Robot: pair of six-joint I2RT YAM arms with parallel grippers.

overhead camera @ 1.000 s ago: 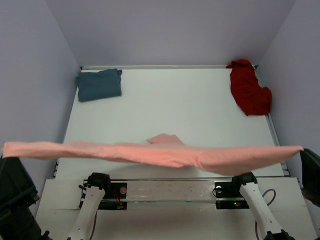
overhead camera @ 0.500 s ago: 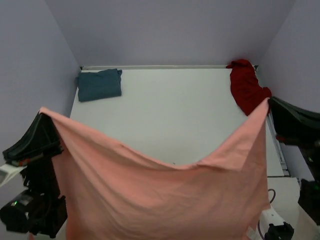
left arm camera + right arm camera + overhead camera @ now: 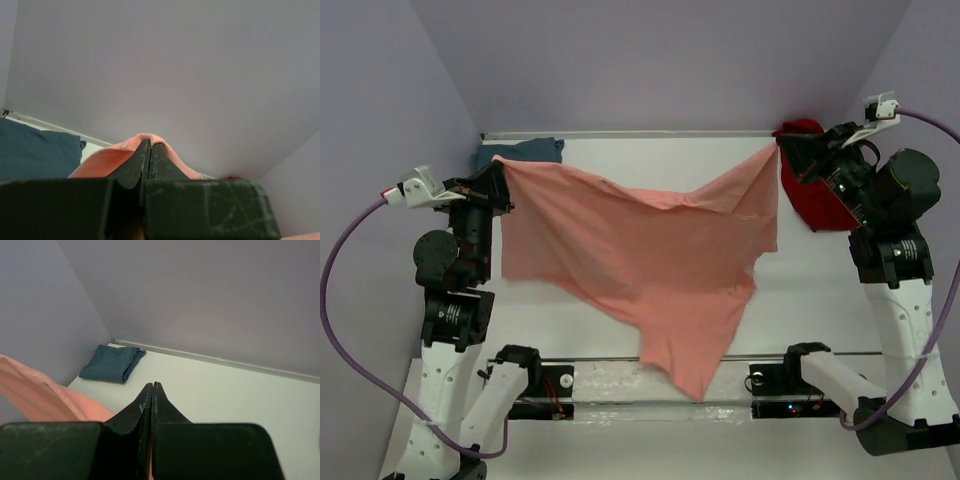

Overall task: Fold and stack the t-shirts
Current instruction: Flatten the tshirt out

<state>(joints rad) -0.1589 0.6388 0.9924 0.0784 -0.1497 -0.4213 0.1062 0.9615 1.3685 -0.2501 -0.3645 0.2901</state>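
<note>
We hold the salmon-pink shirt (image 3: 640,250) spread above the table (image 3: 820,300), left gripper (image 3: 502,168) and right gripper (image 3: 780,150) each pinched tight on a far corner.

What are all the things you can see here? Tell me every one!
salmon-pink t-shirt: one, salmon-pink, held up over the table by two corners, with the lower part hanging toward the near edge
teal t-shirt: one, teal blue-green, folded, in the far left corner of the table
dark red t-shirt: one, dark red, crumpled, in the far right corner
table: one, white, under everything
walls: pale purple, at the back and on both sides
cables: two, purple, one looping from each wrist
arms: two, white and black, one at each side of the table
left gripper: one, black, shut on the salmon-pink t-shirt's left corner
right gripper: one, black, shut on its right corner
</note>
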